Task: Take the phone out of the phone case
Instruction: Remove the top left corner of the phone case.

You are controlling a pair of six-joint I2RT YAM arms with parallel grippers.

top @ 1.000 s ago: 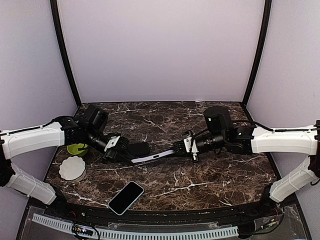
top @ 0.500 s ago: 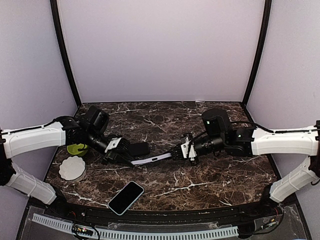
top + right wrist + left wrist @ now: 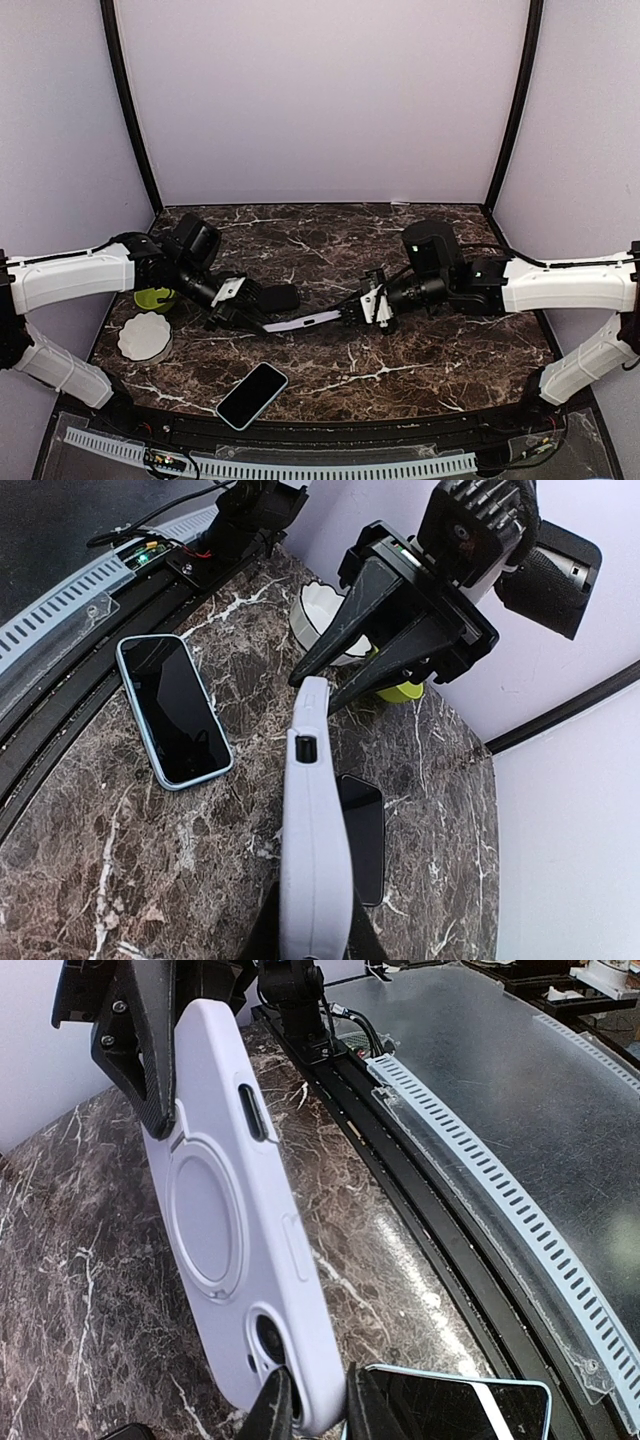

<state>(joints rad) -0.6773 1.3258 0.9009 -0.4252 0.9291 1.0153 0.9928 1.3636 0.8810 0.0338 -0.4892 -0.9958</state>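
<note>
A lilac phone case [image 3: 305, 321] hangs above the table, held at both ends. My left gripper [image 3: 250, 317] is shut on its left end, by the camera cutout [image 3: 268, 1338]. My right gripper [image 3: 358, 310] is shut on its right end. The left wrist view shows the case's back [image 3: 225, 1210] with its round ring. The right wrist view shows it edge-on [image 3: 315, 830], slightly bowed. A black phone [image 3: 278, 297] lies flat on the table behind and below the case, also in the right wrist view [image 3: 362, 835]. I cannot tell whether anything is inside the case.
A blue-edged phone [image 3: 252, 395] lies screen up near the front edge, also in both wrist views [image 3: 470, 1410] [image 3: 172, 710]. A white scalloped bowl [image 3: 145, 335] and a green object [image 3: 155, 297] sit at the left. A perforated rail [image 3: 300, 468] runs along the front.
My right gripper has shifted a little left and lower with its end of the case. The case sags and bows more between the two grippers. The left gripper has barely moved.
</note>
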